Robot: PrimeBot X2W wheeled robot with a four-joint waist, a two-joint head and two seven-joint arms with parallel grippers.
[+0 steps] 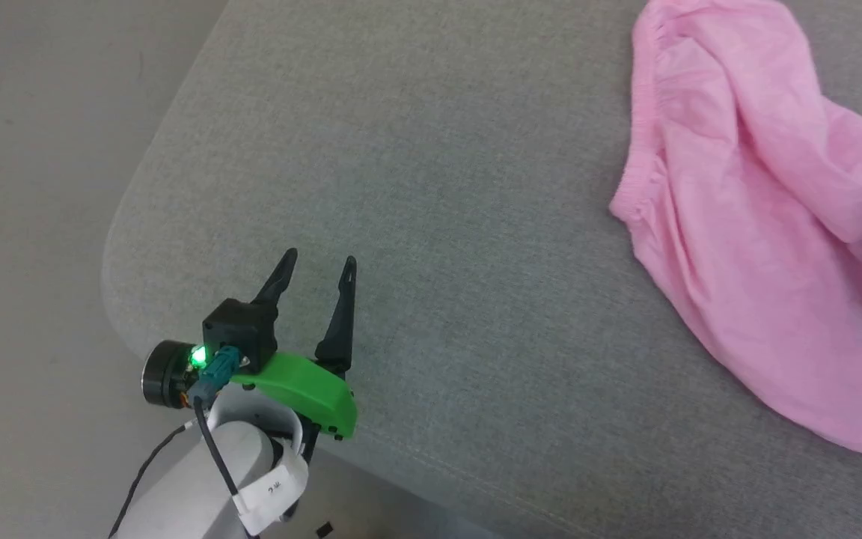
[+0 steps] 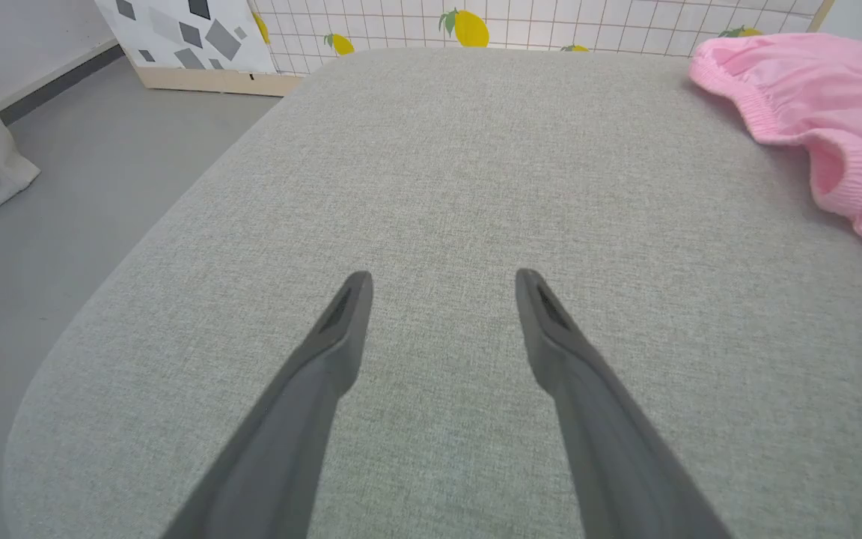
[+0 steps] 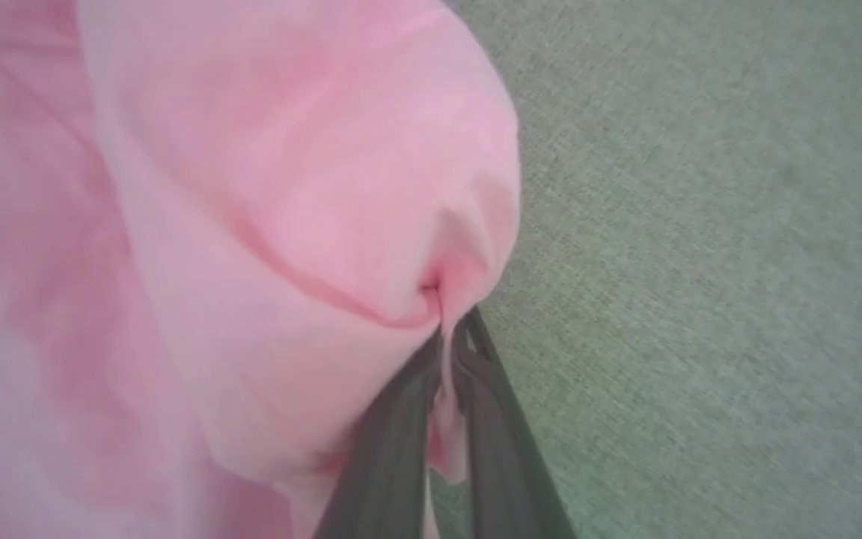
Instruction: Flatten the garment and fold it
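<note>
Landmark: a grey cushion point(image 1: 476, 224) with a rounded corner point(image 1: 113, 254) is taken as reference for every place below.
Garment, place: the garment point(image 1: 745, 224) is laid on the cushion's right part in the head view, well apart from the rounded corner; its lower end is cut off by that view's edge.
Garment, long axis: a diagonal is followed in the head view, from the cushion's upper right down towards its lower right; the cloth is wrinkled and bunched, not flat.
Waistband: the gathered waistband point(image 1: 637, 127) is turned towards the cushion's bare middle; it is also seen from the left wrist point(image 2: 756, 120) as a ruffled rim.
Right gripper: the right gripper point(image 3: 455, 329) is closed tight on a pinch of the garment point(image 3: 251, 224); a fold is drawn in between the fingers.
Left gripper: the left gripper point(image 1: 321, 258) is held over the cushion near the rounded corner; its fingers are spread – nothing is held between them point(image 2: 442, 275).
Edges: the cushion's left edge is bordered by grey floor point(image 1: 27, 224); a lemon-printed panel point(image 2: 468, 26) is seen beyond its far edge.
Open room: bare cushion is seen between the left gripper and the waistband – a broad stretch.
</note>
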